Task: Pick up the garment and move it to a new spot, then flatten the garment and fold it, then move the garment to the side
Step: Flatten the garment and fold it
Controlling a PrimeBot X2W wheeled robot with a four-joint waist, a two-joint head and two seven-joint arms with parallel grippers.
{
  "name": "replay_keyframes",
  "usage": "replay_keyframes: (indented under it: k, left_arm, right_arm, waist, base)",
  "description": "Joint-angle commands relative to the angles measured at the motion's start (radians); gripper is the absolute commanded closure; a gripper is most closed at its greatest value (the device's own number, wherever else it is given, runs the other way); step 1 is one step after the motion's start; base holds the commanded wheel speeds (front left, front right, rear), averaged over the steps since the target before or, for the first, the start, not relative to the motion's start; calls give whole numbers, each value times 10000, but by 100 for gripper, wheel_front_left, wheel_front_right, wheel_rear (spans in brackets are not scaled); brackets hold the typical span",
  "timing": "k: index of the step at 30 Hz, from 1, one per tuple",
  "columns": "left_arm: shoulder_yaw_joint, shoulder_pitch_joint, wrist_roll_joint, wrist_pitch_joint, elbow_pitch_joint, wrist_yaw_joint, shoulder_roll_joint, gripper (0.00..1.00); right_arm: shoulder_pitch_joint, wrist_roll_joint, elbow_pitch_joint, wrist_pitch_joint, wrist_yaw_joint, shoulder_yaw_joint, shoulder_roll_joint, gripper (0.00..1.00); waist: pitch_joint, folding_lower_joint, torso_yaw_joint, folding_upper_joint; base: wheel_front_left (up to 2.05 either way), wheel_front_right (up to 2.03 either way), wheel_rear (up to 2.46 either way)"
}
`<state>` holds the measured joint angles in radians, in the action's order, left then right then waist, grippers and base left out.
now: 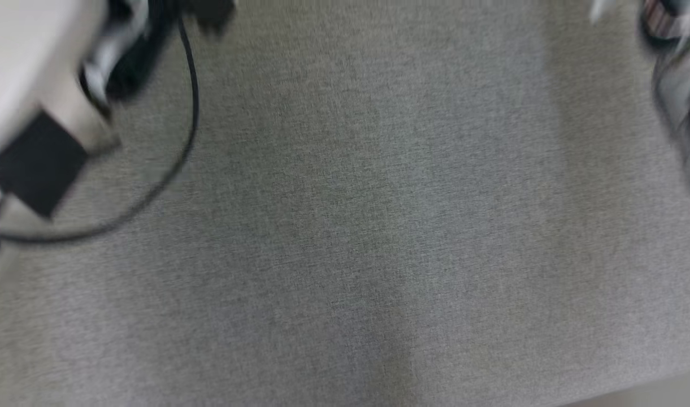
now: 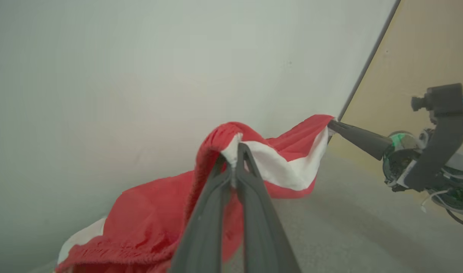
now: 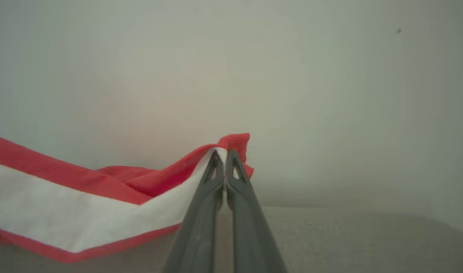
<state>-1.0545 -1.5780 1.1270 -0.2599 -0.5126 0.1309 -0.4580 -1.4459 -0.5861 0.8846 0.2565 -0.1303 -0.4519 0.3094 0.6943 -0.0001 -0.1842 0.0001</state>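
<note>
Evidently the pickup looks done: the left gripper [image 2: 234, 153] pinches a bunched edge of the red-and-white garment [image 2: 148, 216] at its tips, the right gripper [image 3: 225, 153] clamps a corner (cloth sags between them); setting down, flattening, folding and moving aside remain

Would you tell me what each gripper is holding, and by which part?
Both hold the red-and-white garment: the left gripper pinches a bunched fold, the right gripper an edge corner.

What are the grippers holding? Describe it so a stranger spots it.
Look at the pale wall behind the grey surface. Before it a garment sags between the left gripper and the right gripper, both shut on its edge. It is bright red with a broad white band, unlike the grey around it.
</note>
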Motion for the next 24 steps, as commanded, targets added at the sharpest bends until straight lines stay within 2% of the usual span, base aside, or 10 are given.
replay_keyframes:
  k: [1,4,6,7,12,15,20,24]
  left_arm:
    - [476,1141,-431,-61,587,-18,-106,100]
    - [865,2979,-1341,-53,1386,-151,-85,100]
    - [1374,4234,-1736,-54,2012,-310,0,100]
    - [1374,4234,-1736,-54,2012,-310,0,100]
    - [1963,7164,-2758,-57,3195,-641,-110,100]
    - [2184,8756,-3220,-58,3654,-640,-83,100]
    - [2575,11177,-3651,-57,4250,-569,241,100]
    - [2837,13009,-4010,-58,4501,-479,506,100]
  right_arm:
    - [1200,-160,-458,77,-11,-299,291,100]
    - [2868,-317,-1125,89,-11,-572,616,100]
    - [3952,-407,-1651,89,-11,-627,739,100]
    - [3952,-407,-1651,89,-11,-627,739,100]
    - [6386,-621,-2741,93,-11,-528,1005,100]
    - [7714,-749,-3246,82,-11,-449,1157,100]
    - [9802,-1011,-4036,-63,-11,155,1499,100]
    - [11900,-921,-4964,-396,-11,1043,1635,100]
  waist:
    - [-1007,1,367,-1]
    - [-1620,1,434,-1]
    - [-2052,1,413,-1]
    - [-2052,1,413,-1]
    - [-3091,1,203,-1]
    - [-3633,1,131,-1]
    - [-4408,1,124,-1]
    - [-5034,1,217,-1]
  base:
    - [0,0,0]
    - [0,0,0]
    - [0,0,0]
    - [0,0,0]
    - [0,0,0]
    - [0,0,0]
    - [0,0,0]
    - [0,0,0]
